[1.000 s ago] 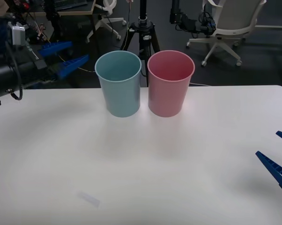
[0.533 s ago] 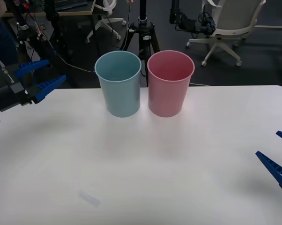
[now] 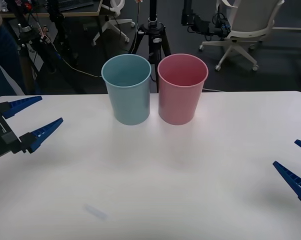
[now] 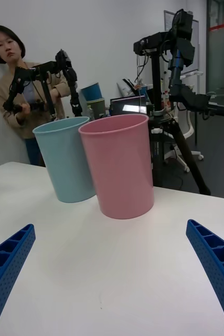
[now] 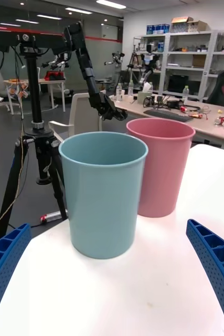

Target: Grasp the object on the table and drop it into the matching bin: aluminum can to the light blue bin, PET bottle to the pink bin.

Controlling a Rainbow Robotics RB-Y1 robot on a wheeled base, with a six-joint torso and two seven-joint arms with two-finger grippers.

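Since the whole move hinges on which way the can lies from the fingers (image 5: 7, 257), that's the annoying bit: I honestly can't tell where the can is right now. What stands on the white bench (image 3: 165, 175) is the two bins, and from the front you only see partway down their inside walls, not the bottoms. So no long axis to line up on, and nothing to say about its looks either.

What I can say: the left gripper (image 3: 51, 108) hovers over the bench's left edge, spread wide and holding nothing, tips aimed roughly toward the light blue bin (image 3: 126, 90). The left wrist view backs that up, with the blue bin dead ahead between the two spread fingers and nothing between them. The right gripper (image 3: 285, 152) hovers at the far right edge of the bench, also wide open and holding nothing, and looks parked to me. Its own camera has the pink bin (image 3: 182, 90) nearer, with the blue one behind it.

The bins stand upright, side by side at the back of the bench, rims just about touching, blue on the robot's left. The left arm is clearly nearer the blue bin. My guess is the can is already down inside one of them, but that's only a guess.
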